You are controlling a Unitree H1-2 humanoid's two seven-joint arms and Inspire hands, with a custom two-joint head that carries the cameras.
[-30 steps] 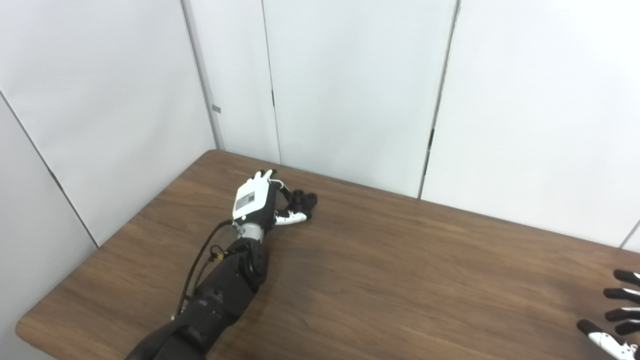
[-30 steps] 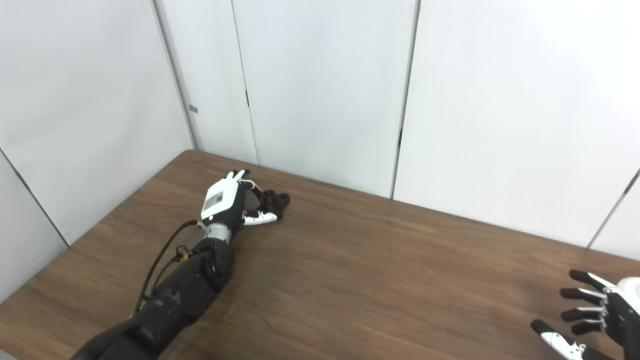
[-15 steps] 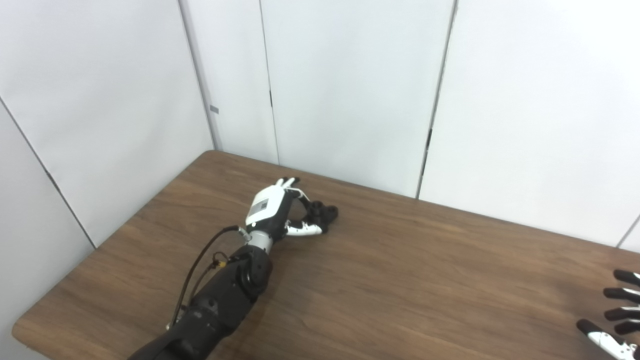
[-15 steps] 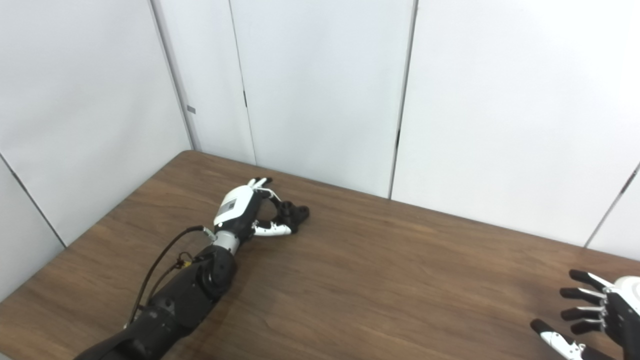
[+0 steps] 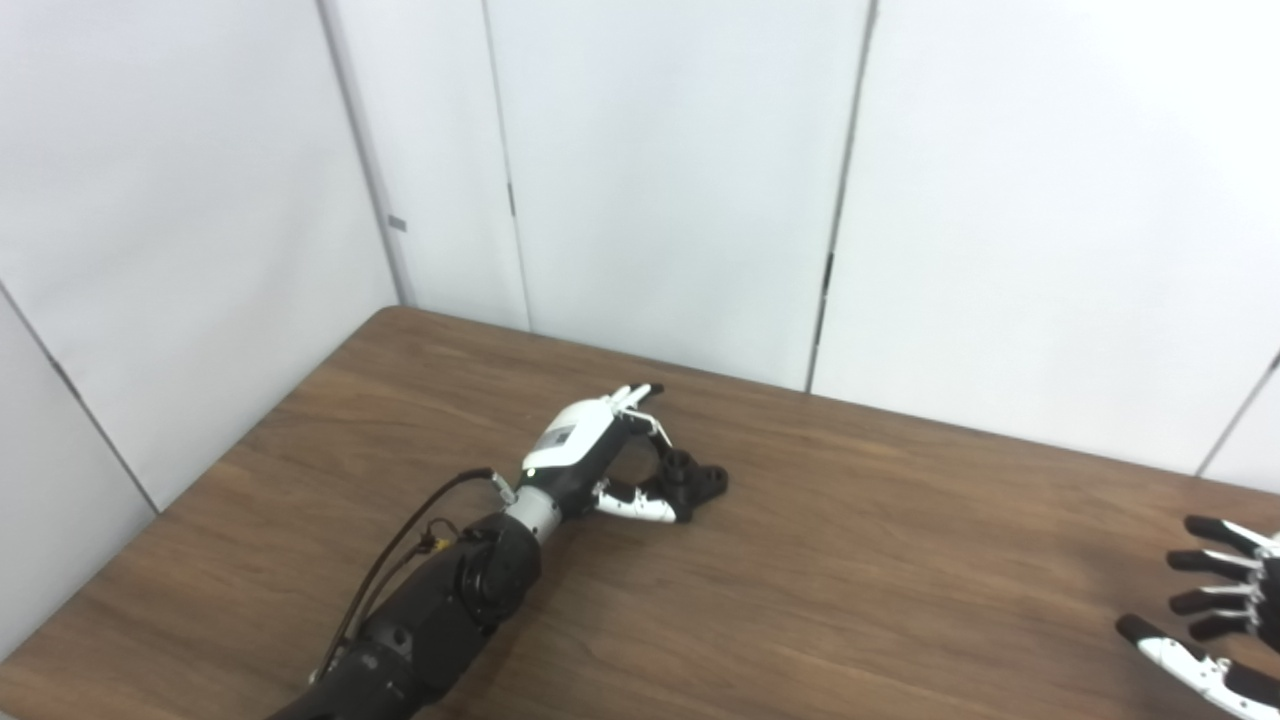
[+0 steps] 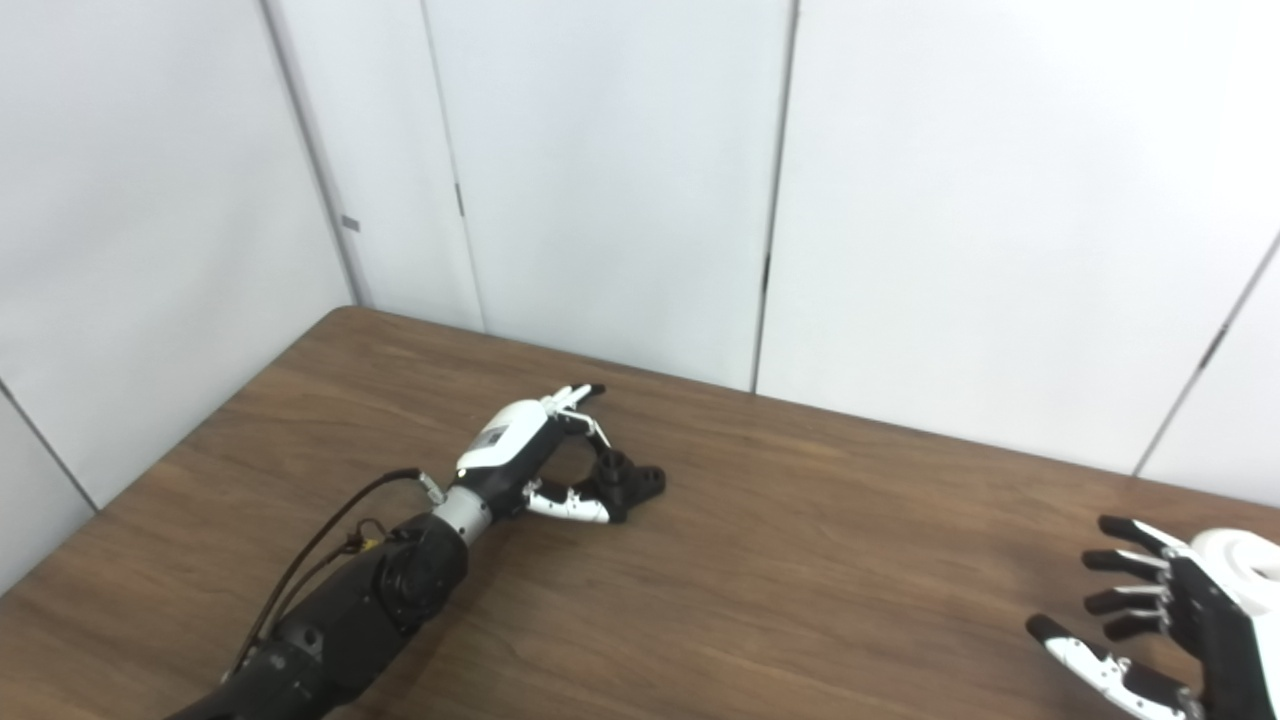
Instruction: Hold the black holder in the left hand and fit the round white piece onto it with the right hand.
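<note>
Partly cut off, right hand [image 6: 1150, 620], fingers apparently spread, nothing held.

Black holder [image 5: 692, 480] low over the table, gripped by left hand [image 5: 600, 463].

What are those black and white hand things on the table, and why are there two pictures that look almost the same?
They are a robot's two hands. The pictures come from two cameras side by side on its head, like two eyes, so they look nearly alike. The left robot hand is wrapped around a small black holder that rests on the brown table. The right robot hand waits at the right edge with its fingers spread, holding nothing. Behind that hand's fingers something round and white peeks out. White walls stand behind the table.
</note>
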